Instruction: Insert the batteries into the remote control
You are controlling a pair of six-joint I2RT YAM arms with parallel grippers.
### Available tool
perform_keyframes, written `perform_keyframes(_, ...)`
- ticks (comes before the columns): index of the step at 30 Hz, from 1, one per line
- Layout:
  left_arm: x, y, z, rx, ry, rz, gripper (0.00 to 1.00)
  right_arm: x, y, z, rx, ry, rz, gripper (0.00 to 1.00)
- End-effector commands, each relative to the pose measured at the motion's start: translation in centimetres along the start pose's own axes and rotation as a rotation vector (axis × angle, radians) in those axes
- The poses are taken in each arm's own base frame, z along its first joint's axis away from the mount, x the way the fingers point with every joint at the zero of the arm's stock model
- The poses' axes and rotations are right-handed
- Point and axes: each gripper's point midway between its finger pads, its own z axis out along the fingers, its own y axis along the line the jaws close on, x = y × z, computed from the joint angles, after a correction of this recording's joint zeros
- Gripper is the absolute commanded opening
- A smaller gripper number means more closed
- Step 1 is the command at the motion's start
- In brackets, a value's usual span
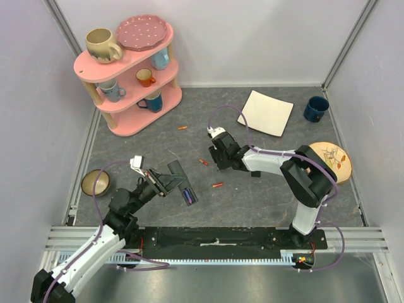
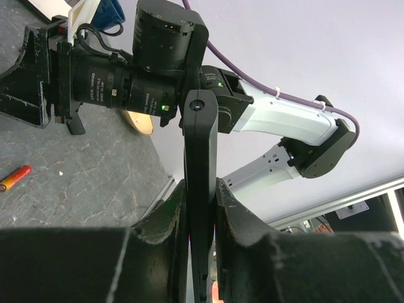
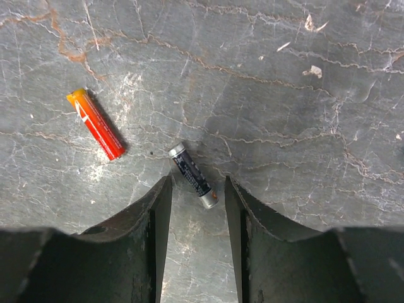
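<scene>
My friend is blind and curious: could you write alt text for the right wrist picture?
The right gripper hangs open, its two dark fingers either side of a dark battery with silver ends that lies slantwise on the grey marbled table. An orange-red battery lies apart, to the left in the picture.
</scene>
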Motion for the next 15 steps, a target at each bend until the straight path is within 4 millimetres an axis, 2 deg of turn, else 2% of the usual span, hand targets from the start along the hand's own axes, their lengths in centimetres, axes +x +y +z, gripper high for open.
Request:
perform_keyframes(1, 1.3, 4.1, -1.0, -0.065, 0.006, -0.021, 0.02, -0.2, 0.2, 1.0, -0.017, 0.006, -0.002, 0.46)
perform_keyframes(8, 1.3, 4.2, -1.0, -0.064, 0.004, -0.024, 0.02, -0.2, -0.2, 1.1, -0.021, 0.019, 0.011, 0.44)
perform_keyframes(13, 1.3, 4.3, -1.0, -0.066, 0.003, -0.024, 0.02, 1.2, 0.1, 1.0, -0.042, 0.055, 0.026, 0.36)
perform_keyframes(15, 1.3, 4.4, -1.1, -0.067, 0.002, -0.026, 0.02, 1.6, 0.2, 1.0, -0.048, 0.070, 0.041, 0.29)
